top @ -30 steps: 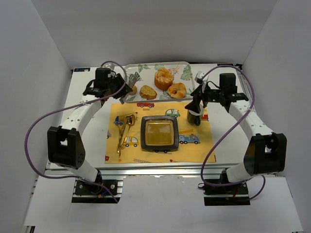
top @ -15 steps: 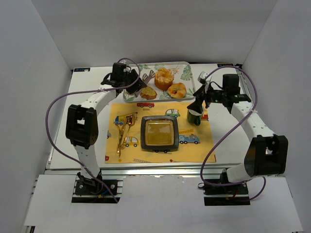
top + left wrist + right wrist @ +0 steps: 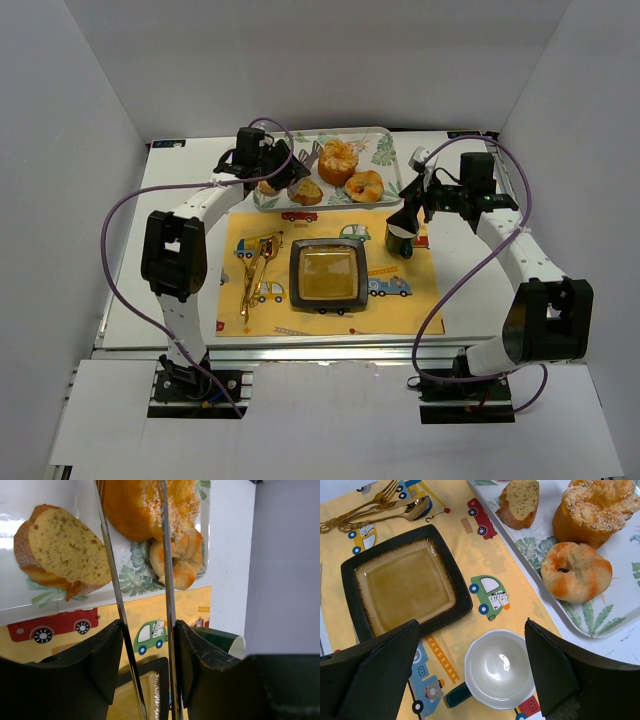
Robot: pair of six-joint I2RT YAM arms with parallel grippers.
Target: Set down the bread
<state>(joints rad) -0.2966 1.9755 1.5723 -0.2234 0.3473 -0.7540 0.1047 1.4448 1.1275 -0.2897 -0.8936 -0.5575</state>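
Note:
The bread (image 3: pixel 338 160) is a tall golden bun with a pale-flecked top, standing on the leaf-patterned tray (image 3: pixel 380 140). It also shows in the left wrist view (image 3: pixel 145 510) and the right wrist view (image 3: pixel 595 510). My left gripper (image 3: pixel 278 170) (image 3: pixel 147 630) is shut on metal tongs (image 3: pixel 116 590). The tongs' two arms reach over the bread, one along its left edge, and their tips are out of frame. My right gripper (image 3: pixel 408 215) (image 3: pixel 471 630) is open and empty above a white-lined green cup (image 3: pixel 500 667).
A glazed donut (image 3: pixel 364 185) and a toast slice (image 3: pixel 305 190) lie on the tray beside the bread. A dark square plate (image 3: pixel 326 275) sits mid-mat on the yellow car-print mat (image 3: pixel 400 305). Gold cutlery (image 3: pixel 255 265) lies left of it. The cup (image 3: pixel 400 235) stands at the right.
My left arm has swung right from the tray's left end, bringing the tongs up to the bread. My right gripper has barely moved.

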